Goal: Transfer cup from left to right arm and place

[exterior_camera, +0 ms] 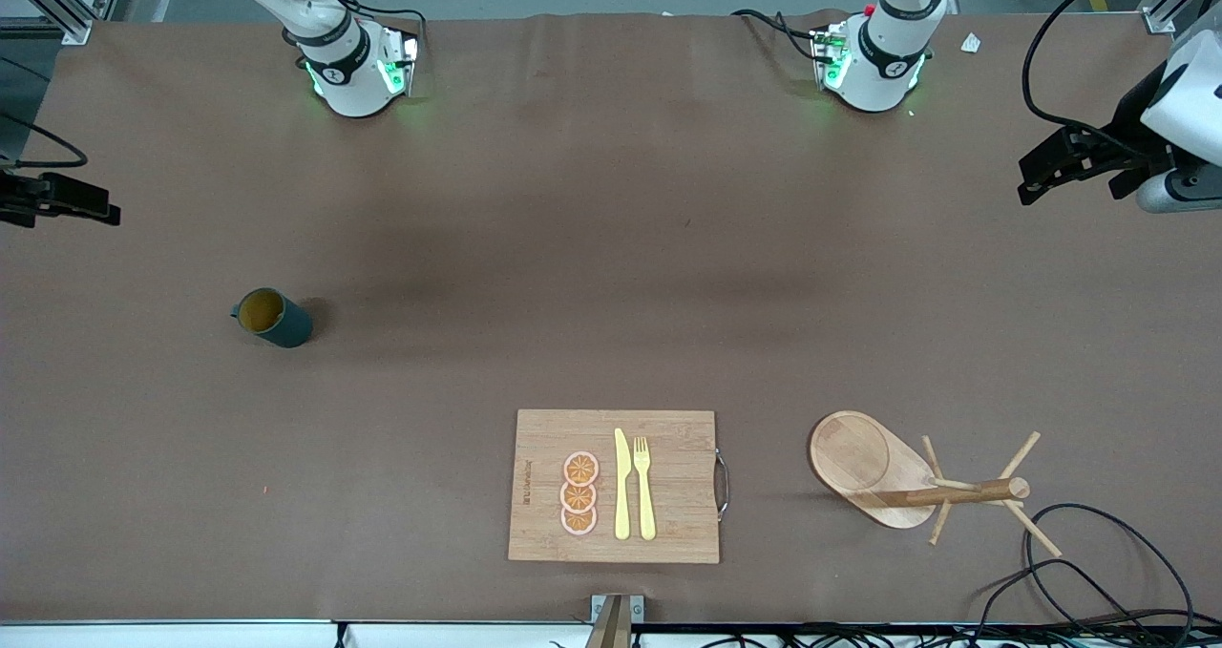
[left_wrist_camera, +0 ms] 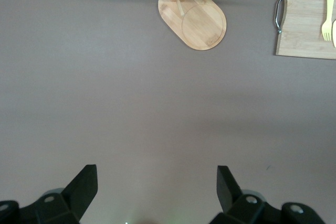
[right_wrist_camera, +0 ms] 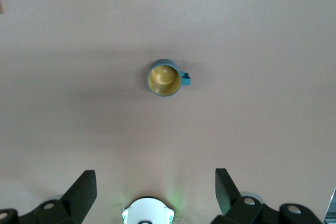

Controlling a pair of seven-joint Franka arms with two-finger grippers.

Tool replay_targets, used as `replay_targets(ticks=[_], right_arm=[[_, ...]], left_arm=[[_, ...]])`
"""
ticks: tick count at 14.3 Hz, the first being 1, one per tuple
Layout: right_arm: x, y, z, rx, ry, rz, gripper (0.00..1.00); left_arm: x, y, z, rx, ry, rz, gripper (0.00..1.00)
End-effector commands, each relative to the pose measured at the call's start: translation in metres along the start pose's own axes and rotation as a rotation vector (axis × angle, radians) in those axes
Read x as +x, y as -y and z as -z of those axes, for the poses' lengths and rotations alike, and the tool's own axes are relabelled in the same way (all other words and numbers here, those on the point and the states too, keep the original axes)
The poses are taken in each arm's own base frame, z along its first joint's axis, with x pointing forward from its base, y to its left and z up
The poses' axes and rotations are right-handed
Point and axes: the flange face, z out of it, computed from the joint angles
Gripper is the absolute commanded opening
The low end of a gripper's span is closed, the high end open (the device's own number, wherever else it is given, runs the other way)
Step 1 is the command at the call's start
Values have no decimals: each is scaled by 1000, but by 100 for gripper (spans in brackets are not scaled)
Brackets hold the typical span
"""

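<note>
We see the cup (exterior_camera: 273,318) standing upright on the tabletop (exterior_camera: 592,247) toward the right arm's end, already passed over and set down, so the job looks done. Both pincers are spread and empty: the left pincer (left_wrist_camera: 156,184) waits high over bare tabletop at its own end, the right pincer (right_wrist_camera: 156,184) high above the cup, both facing down.

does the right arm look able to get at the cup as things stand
Probably yes: the cup stands upright and alone on the table at the right arm's end, and the open right gripper hangs above with nothing between.
</note>
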Motion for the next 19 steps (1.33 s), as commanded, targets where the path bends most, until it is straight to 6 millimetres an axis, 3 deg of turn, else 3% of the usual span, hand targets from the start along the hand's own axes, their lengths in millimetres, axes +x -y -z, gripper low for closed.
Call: replay_targets(ticks=[1, 3, 9, 15, 19], right_arm=[[-7, 7, 10, -2, -13, -14, 100], [-18, 7, 13, 13, -23, 22, 100], [-78, 7, 6, 28, -109, 31, 100], [-83, -15, 9, 34, -123, -13, 100], [-82, -9, 12, 30, -135, -2, 100]], left_arm=[[-16, -1, 1, -4, -16, -5, 100], [-13, 0, -1, -4, -13, -28, 100], [-2, 8, 3, -4, -25, -106, 100], [3, 7, 2, -7, -26, -96, 100], [4, 6, 3, -18, -28, -96, 100]])
